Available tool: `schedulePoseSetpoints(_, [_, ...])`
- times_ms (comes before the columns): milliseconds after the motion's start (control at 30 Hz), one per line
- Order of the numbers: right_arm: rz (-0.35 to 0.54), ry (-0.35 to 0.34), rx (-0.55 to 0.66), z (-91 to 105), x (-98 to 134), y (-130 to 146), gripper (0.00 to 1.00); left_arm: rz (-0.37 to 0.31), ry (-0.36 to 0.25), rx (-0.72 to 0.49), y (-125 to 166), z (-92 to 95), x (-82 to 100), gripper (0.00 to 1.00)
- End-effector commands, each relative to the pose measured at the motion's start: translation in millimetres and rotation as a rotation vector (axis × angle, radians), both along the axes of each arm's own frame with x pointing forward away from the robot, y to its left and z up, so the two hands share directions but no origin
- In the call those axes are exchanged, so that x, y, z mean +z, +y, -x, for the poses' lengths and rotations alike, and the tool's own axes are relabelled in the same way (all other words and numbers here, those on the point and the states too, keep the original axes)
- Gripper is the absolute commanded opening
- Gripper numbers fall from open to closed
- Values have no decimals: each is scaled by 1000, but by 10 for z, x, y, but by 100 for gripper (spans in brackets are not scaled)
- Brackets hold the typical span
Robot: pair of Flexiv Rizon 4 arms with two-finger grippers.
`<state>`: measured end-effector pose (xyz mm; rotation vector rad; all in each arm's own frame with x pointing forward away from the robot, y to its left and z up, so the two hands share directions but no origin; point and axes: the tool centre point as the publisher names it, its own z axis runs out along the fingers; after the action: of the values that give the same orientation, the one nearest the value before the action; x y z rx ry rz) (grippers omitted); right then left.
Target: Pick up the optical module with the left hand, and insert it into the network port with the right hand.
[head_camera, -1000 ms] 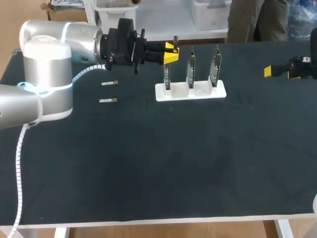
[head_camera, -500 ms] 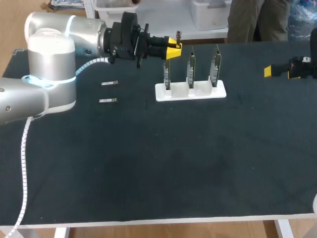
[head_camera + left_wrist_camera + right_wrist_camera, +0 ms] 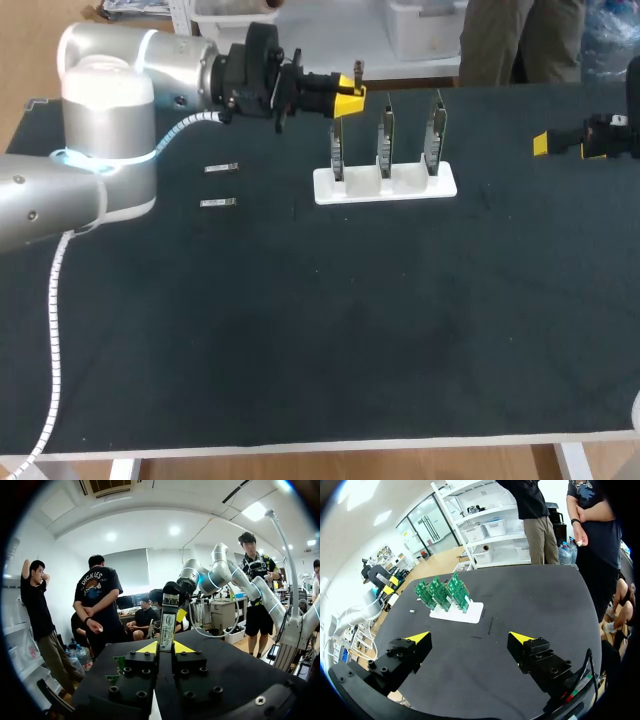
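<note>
**Module clamped in my left end effector, right one spread wide**

Head view: my left arm comes in from the left. My left end effector (image 3: 350,97) hangs above the counter (image 3: 300,330), near the leftmost of three circuit boards (image 3: 385,140). The boards stand upright in a white holder (image 3: 385,184). The optical module (image 3: 356,70) sticks up from the yellow tips. Two small metal pieces (image 3: 219,168) lie flat on the counter left of the holder, one just beside the other. My right end effector (image 3: 541,144) sits at the far right, well apart from the holder.

Left wrist view: both fingers press the optical module from two sides, so the left end effector is clamped on it. The module stands upright between the yellow tips, its labelled face toward the camera, and reaches out past them.

Right wrist view: the fingers stand wide apart over bare counter. Ahead of them the green circuit boards stand in the white holder, and my left arm shows beyond the boards.
</note>
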<state>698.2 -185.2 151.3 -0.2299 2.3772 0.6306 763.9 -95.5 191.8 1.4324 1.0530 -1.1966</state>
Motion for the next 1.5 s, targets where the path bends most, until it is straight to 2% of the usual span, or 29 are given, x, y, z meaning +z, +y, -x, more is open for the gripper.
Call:
schedulePoseSetpoints(33, [0, 0, -1, -1, 0, 3, 100, 3, 4, -6, -2, -32, -15, 0])
schedulePoseSetpoints(467, [0, 0, -1, -1, 0, 3, 100, 28, 16, -4, 41, -113, -99, 0])
schedulePoseSetpoints(633, [0, 0, -1, -1, 0, 3, 100, 22, -6, -14, 0, -174, -66, 0])
schedulePoseSetpoints(700, [0, 0, -1, -1, 0, 3, 100, -2, -22, -16, -15, -195, -47, 0])
schedulePoseSetpoints(1500, [0, 0, -1, -1, 0, 3, 100, -2, -22, -16, -15, -195, -47, 0])
